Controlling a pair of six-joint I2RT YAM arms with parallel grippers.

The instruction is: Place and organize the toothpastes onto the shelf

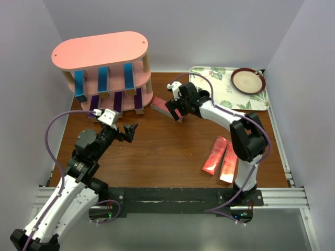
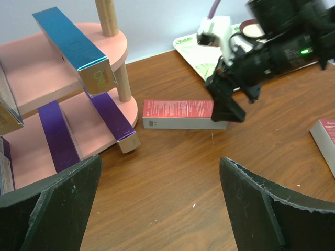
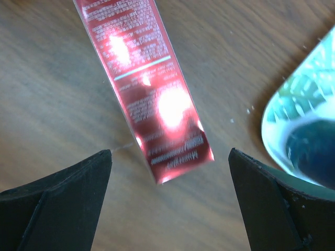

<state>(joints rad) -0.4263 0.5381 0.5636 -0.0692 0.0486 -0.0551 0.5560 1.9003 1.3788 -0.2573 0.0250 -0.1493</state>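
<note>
Toothpastes in blue and purple are already on the pink shelf (image 1: 99, 52). Three blue cartons (image 1: 103, 78) sit tilted on the middle tier and three purple cartons (image 1: 118, 102) lie along the bottom tier, their near ends sticking out past its edge. The top board is bare.

Three red ones are left on the counter (image 1: 157, 151). A lone red carton (image 1: 159, 107) lies flat just beside the shelf's right side. The other two red cartons (image 1: 221, 158) lie side by side, well apart from the shelf, near the right arm's base.

The right gripper (image 1: 176, 111) hangs over the end of the lone red carton farther from the shelf, jaws spread wide with nothing clamped. Its wrist view shows that end of the carton centred between the two fingers (image 3: 57, 204) but lying at a slant to them. The left gripper (image 1: 129, 130) is likewise released and empty. It hovers above the wood in front of the shelf, pointed toward the same carton.

Judged from this, the step in hand is the pick of a red carton. The next move calls for coming down until the fingers straddle the carton's narrow width, perhaps with a small wrist turn to square up, and then closing firmly. The glossy faces could let it slip or skid. After that it wants a lift to the free top board. The floral tray (image 1: 225, 86) and its dish (image 1: 248, 81) sit far right, out of the way.
</note>
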